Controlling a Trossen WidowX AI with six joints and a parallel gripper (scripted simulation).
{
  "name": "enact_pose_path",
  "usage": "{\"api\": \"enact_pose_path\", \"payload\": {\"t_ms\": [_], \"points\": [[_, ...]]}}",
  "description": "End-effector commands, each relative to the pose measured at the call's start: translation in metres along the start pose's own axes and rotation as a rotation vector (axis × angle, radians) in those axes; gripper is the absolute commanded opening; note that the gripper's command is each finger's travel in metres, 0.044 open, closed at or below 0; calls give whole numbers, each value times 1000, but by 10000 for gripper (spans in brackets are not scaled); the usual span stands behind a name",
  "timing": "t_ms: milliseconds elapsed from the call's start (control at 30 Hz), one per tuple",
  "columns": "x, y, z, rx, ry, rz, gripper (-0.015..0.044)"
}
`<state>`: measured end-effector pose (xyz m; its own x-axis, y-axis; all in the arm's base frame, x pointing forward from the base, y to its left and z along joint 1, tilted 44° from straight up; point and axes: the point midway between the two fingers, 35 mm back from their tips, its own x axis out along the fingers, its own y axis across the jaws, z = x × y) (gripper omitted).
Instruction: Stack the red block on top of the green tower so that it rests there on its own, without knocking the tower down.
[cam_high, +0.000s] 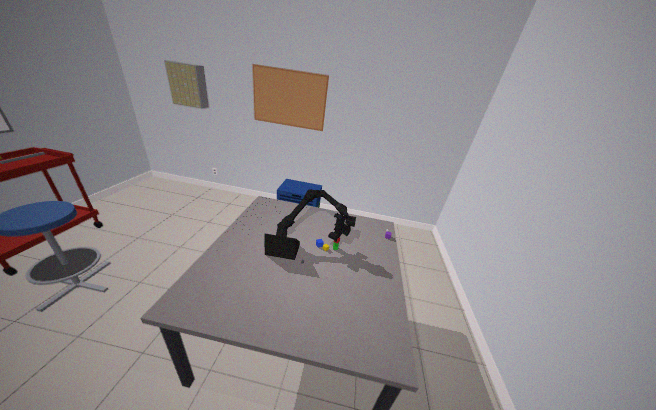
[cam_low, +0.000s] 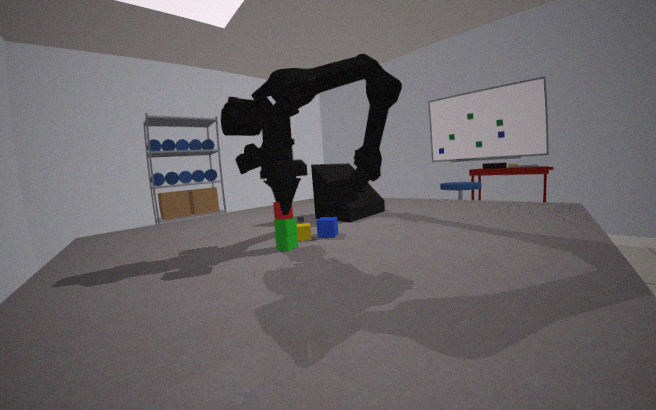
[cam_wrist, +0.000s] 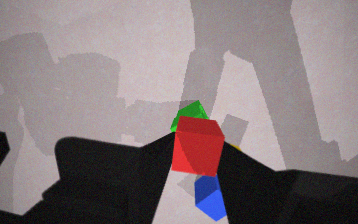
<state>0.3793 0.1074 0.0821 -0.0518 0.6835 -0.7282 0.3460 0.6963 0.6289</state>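
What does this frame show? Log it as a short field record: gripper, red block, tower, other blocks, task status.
gripper: shut on red block, pointing down
red block: at the top of the green tower, between the fingers; contact unclear
green tower: upright on the table
yellow block: beside the tower
blue block: beyond the yellow block
task status: not done, block not released
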Motion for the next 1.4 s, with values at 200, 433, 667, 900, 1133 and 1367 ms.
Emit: {"api": "enact_pose_path", "payload": {"t_ms": [200,433,667,900,1133,1367], "points": [[1,0,0,4,2,5,0],[1,0,0,4,2,5,0],[1,-1,0,3,1,0,131],[1,-1,0,3,1,0,315],[1,-1,0,3,1,0,440],[1,-1,0,3,1,0,440]]}}
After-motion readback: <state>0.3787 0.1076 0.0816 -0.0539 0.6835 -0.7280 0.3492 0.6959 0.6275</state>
